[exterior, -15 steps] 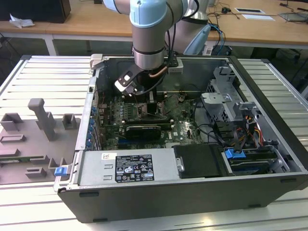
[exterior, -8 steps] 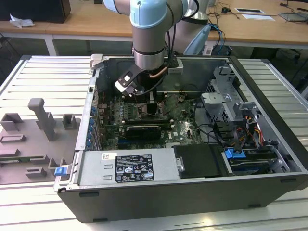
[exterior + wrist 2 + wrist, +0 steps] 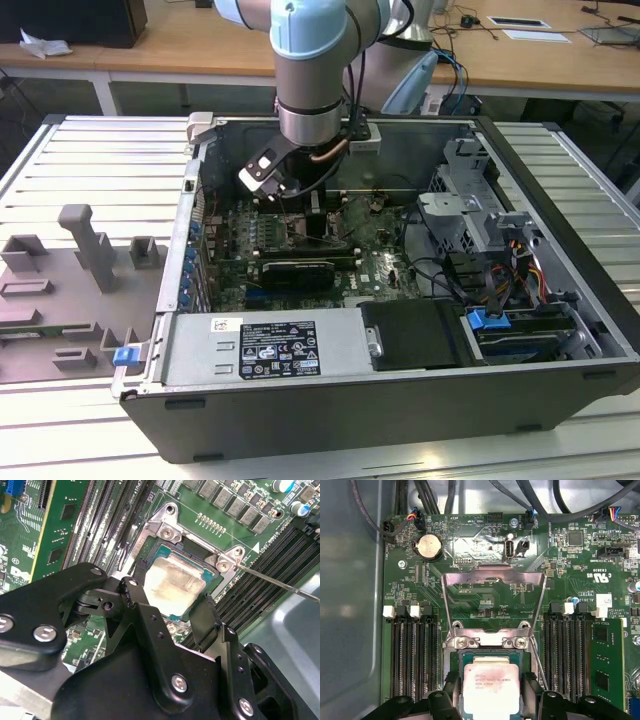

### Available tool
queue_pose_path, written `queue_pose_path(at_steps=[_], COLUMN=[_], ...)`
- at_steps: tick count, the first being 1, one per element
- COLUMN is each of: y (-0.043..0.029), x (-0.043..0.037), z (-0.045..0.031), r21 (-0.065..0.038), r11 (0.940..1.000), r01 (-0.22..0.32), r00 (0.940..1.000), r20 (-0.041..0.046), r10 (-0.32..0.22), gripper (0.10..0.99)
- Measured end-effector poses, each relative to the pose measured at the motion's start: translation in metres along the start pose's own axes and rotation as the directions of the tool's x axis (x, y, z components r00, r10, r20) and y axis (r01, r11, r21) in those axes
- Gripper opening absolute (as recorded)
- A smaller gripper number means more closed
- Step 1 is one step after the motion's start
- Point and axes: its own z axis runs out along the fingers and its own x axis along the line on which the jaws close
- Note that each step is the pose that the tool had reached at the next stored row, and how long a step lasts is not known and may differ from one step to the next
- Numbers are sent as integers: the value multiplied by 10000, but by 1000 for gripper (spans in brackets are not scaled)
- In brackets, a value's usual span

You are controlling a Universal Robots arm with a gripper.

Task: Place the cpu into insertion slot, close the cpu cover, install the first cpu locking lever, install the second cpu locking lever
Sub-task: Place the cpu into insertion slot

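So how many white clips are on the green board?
4. Two clips on the battery side of the cpu, two on the other side. More may be hidden.

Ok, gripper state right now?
Gripper: low over the cpu; whether it is open or closed on it cannot be told.

A grey-and-blue robot arm (image 3: pixel 310 100) reaches down into an open black computer case (image 3: pixel 400 420) lying on a ribbed metal table (image 3: pixel 90 160), its gripper (image 3: pixel 312 226) low over the green motherboard (image 3: pixel 385 262), with grey fixture blocks (image 3: pixel 85 245) at the exterior view's left.
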Motion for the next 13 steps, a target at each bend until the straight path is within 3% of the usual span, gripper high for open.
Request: queue_pose_path(at_steps=[6, 7, 8, 10, 13], y=[3, 4, 5, 7, 13], x=[0, 1, 1, 1, 2], z=[-46, -67, -77, -94, -162], r21=[6, 9, 11, 19, 70], r11=[10000, 10000, 10000, 10000, 10000], r01=[-1, -2, -1, -1, -1], r00=[10000, 10000, 10000, 10000, 10000], r20=[5, 4, 4, 5, 10], r10=[1, 2, 1, 1, 1], gripper=[616, 533, 533, 412, 106])
